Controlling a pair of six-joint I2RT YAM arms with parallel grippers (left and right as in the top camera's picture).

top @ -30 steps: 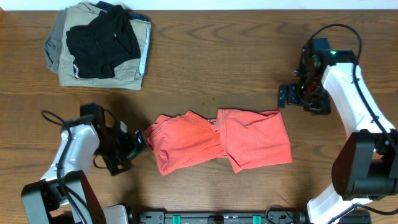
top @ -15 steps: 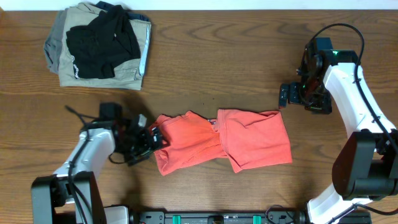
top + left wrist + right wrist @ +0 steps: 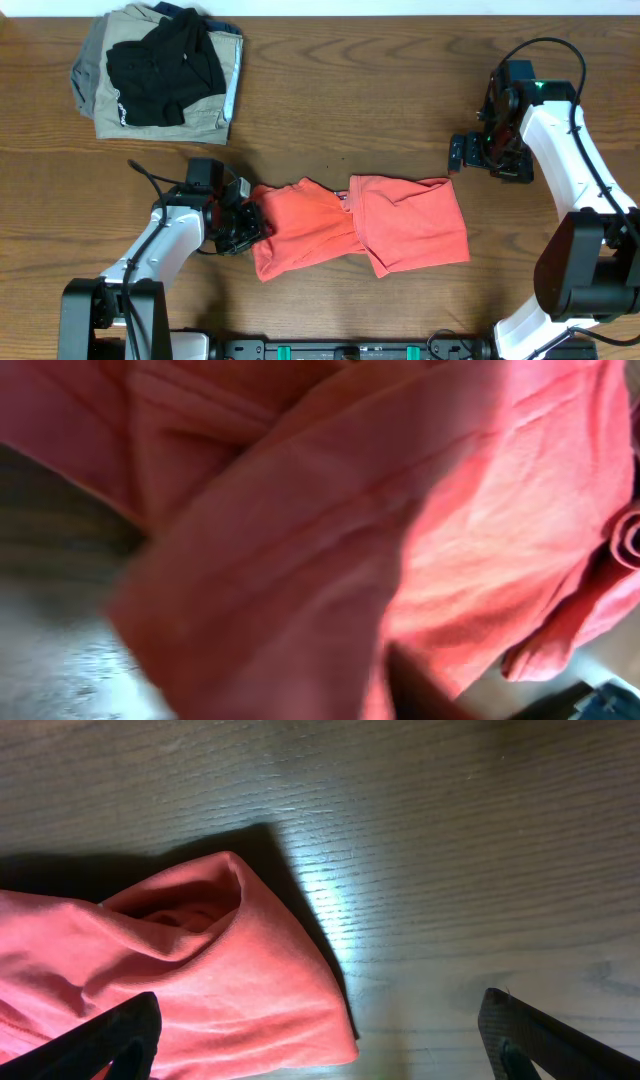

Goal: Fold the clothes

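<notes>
Left arm (image 3: 165,245) has swung in. A second ago the left jaws sat just clear of the shirt (image 3: 400,225), spread wide. Now they're right on its near edge, and that hem has been nudged slightly inward.

Left wrist view is mostly blurred red cloth pressed up close, with a strip of grey bench at left and one dark sliver low in frame. We can't tell whether the left jaws have pinched the hem or are only pushed against it.

Right jaws haven't moved: spread wide, nothing in them, hovering over bare bench (image 3: 330,110). The shirt's far corner (image 3: 240,970) lies just ahead of and between them, not touching.

The shirt stays flat on the bench between the two sets of jaws, rumpled and bunched through the middle, with no clean fold in it. No lettering is showing.

Our read:
- This is the grab for the first fold, left side leading.
- The task is barely started.
- If the pinch takes one layer only, the lift will drag the bunch instead of turning it over.
- We'd confirm the pinch before lifting.

The stack (image 3: 100,115) with the black item (image 3: 165,60) on top sits well beyond the left jaws, untouched and out of scope.
</notes>
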